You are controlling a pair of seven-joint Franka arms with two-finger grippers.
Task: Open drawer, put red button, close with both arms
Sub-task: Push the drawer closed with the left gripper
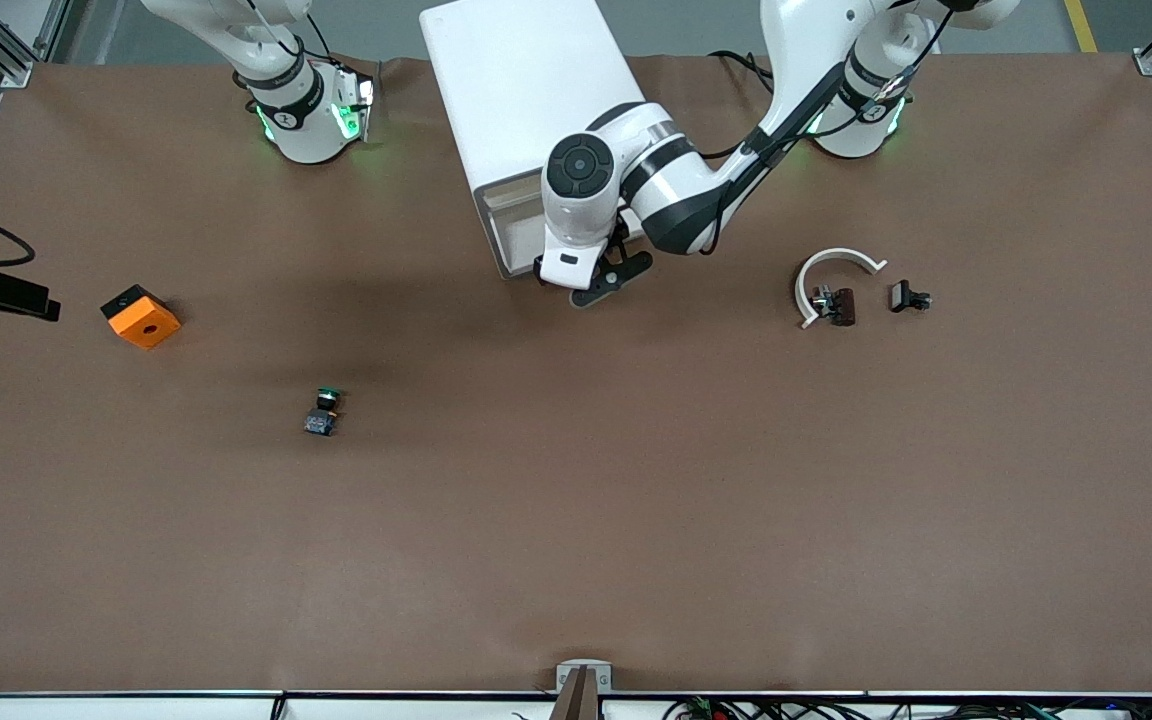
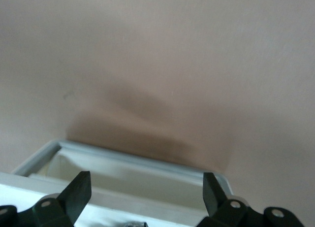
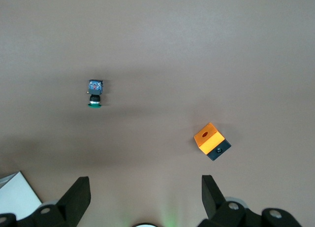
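Brown table [image 1: 576, 520]; we see left gripper [image 2: 146, 190] spread open, empty, over open drawer [image 2: 133, 163]; right gripper [image 3: 145, 195] open, waiting; closing step next, needs only left arm

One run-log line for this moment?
left pincer: open, over pulled-out white drawer | right pincer: open, waiting | red button: unseen

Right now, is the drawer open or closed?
Open: the drawer sticks out from the white cabinet, under the left gripper with its spread fingers.
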